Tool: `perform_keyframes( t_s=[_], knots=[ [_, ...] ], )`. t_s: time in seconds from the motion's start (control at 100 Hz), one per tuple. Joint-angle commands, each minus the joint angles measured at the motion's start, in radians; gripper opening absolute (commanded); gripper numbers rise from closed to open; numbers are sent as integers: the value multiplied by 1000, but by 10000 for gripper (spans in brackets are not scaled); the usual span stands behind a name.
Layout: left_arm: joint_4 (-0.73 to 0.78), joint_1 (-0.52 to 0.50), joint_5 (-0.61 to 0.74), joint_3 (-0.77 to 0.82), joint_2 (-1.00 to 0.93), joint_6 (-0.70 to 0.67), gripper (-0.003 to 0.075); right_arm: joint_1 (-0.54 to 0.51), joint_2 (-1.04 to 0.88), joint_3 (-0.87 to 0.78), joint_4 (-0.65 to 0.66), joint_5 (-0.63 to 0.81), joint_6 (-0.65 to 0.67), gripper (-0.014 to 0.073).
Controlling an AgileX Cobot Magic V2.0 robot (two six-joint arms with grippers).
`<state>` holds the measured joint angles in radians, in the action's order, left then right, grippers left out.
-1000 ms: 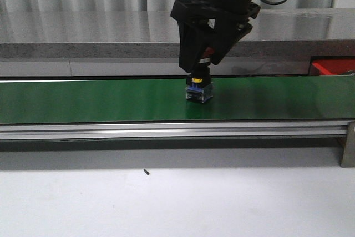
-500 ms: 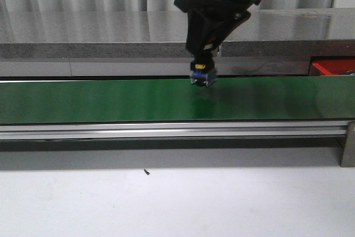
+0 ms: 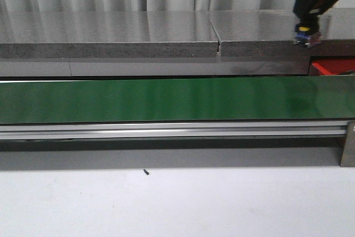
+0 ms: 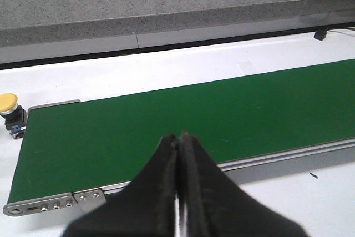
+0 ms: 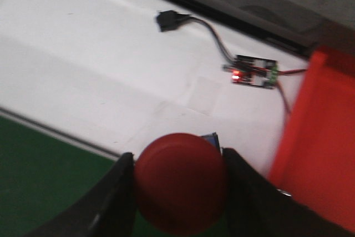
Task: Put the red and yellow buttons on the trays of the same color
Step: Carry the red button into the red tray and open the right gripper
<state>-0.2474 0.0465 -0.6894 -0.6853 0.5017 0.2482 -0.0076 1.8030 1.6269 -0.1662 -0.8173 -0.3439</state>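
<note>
The right gripper (image 3: 308,33) was cut off by the front view's top and right edges, so only its lower part showed. What it held there was too small to tell beyond yellow and blue specks. In the right wrist view the red button (image 5: 181,190) was just above the frame's bottom edge and was blurred, its blue base mostly hidden. The red tray (image 5: 321,154) showed only in part. The left gripper (image 4: 178,192) hid a stretch of belt (image 4: 166,120).
</note>
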Motion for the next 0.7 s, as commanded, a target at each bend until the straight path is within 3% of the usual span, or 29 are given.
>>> perform_keyframes(
  t_s=[0.0, 0.33, 0.69],
  knots=[
    [-12, 5, 70, -27, 4, -3, -19, -55, -52, 33, -2, 74, 2, -43],
    [-12, 5, 70, -27, 4, -3, -19, -191, 35, 33, -2, 143, 47, -43],
    [-12, 5, 70, -27, 4, -3, -19, -212, 133, 33, -6, 316, 81, -43]
  ],
)
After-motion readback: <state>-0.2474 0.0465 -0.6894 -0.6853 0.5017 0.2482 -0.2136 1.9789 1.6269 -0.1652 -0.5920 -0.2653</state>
